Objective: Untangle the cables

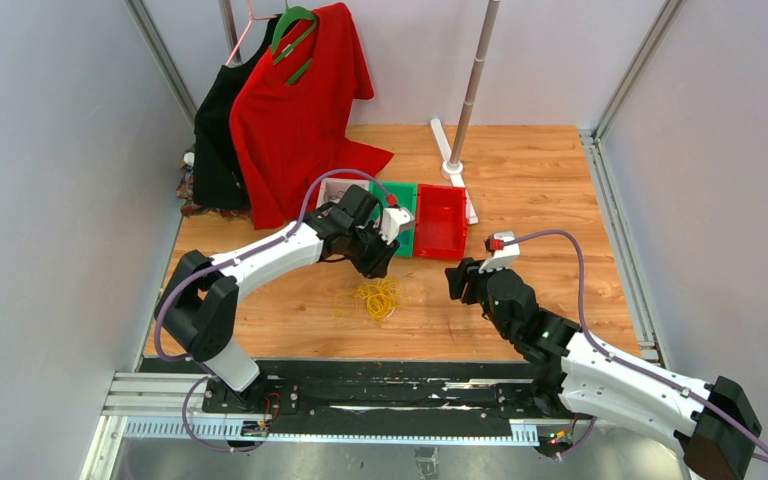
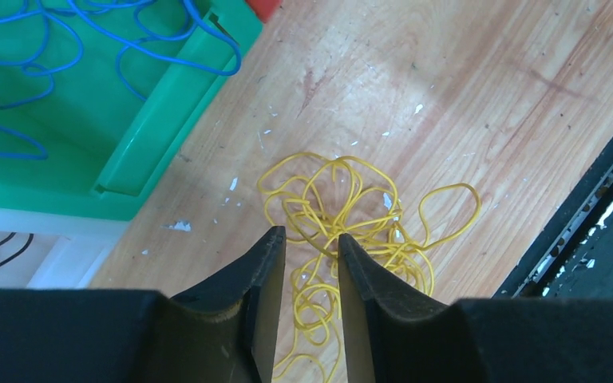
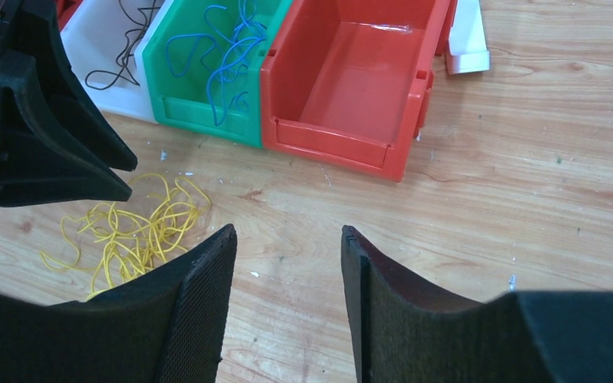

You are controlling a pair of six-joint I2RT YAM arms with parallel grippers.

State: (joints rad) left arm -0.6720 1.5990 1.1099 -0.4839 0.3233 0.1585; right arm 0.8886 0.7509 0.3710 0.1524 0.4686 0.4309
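Note:
A tangled yellow cable lies loose on the wooden table; it also shows in the left wrist view and the right wrist view. A blue cable lies in the green bin. A dark cable lies in the white bin. My left gripper hovers above the yellow cable's far side, jaws slightly apart and empty. My right gripper is open and empty over bare wood, to the right of the yellow cable.
An empty red bin stands right of the green one. A red shirt and a black garment hang at the back left. A white pole stand is behind the bins. A black rail runs along the table's near edge.

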